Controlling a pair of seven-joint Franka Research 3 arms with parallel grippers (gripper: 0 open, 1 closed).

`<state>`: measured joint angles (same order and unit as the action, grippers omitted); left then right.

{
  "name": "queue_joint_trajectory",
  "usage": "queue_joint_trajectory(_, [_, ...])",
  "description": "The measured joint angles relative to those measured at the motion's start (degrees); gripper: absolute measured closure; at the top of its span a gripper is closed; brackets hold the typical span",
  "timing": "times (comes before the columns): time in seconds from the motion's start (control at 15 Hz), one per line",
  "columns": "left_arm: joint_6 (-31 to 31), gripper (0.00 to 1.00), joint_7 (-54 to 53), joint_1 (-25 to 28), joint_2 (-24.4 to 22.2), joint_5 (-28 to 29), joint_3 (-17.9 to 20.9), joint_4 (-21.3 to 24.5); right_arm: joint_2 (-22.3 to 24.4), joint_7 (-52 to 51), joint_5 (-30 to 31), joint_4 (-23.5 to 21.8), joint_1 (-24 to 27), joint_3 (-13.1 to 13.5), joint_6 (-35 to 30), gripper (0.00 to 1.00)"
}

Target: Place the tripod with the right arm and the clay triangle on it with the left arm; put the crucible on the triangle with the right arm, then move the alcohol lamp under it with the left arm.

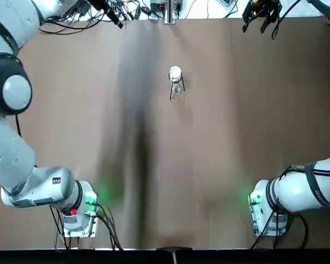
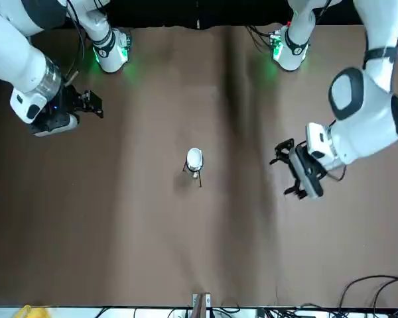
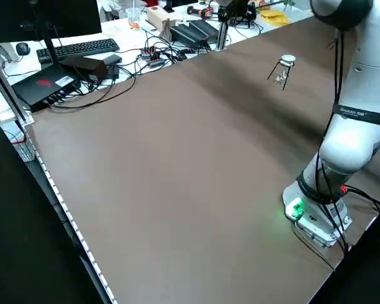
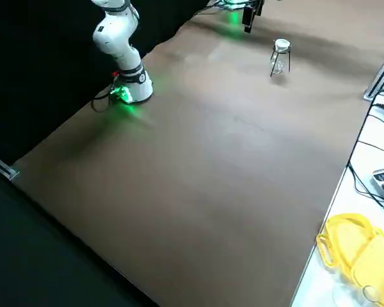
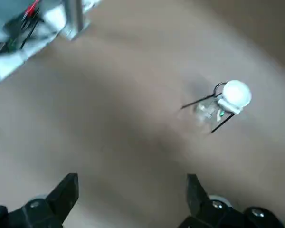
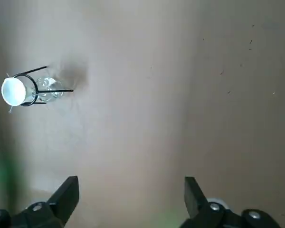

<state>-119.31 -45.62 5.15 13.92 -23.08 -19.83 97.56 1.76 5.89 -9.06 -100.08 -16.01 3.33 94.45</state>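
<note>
Alcohol lamp (image 6: 50, 85) sits under tripod (image 6: 57, 90), mid-table; crucible (image 6: 13, 91) up top on clay triangle (image 6: 10, 110). Looks finished. Farther: left gripper (image 5: 133, 181) far left, right gripper (image 6: 132, 183) far right, both open, empty. Best: retract wide of the legs, no nudging, check crucible's seated.

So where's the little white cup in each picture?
Top: cup, upper middle, on the tripod.
Front: middle.
Left side: upper right.
Right side: upper right.
Left wrist: right of middle.
Right wrist: far left, above middle.
Match them by the tripod: its black legs show in every view.
</note>
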Motion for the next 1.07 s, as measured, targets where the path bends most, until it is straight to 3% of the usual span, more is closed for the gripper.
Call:
queue_joint_trajectory(0.33, [14.3,0.0,27.8,3.4,-7.9,13.9,0.2,2.3,1.1,-3.3,3.4,1.6,5.3,1.2,-1.5,0.01])
queue_joint_trajectory(0.6, [23.5,0.0,44.1,4.7,-13.1,24.6,0.2,2.3,4.3,-5.2,6.6,2.2,9.5,1.5,-2.5,0.01])
queue_joint_trajectory(0.87, [25.5,0.0,53.3,6.7,-18.1,26.7,0.2,2.4,6.5,-5.3,7.0,2.1,10.5,1.5,-2.1,0.01])
queue_joint_trajectory(1.07, [25.2,0.0,54.7,6.9,-17.9,26.7,0.3,1.7,6.5,-5.3,7.0,1.6,10.6,1.5,-1.8,0.01])
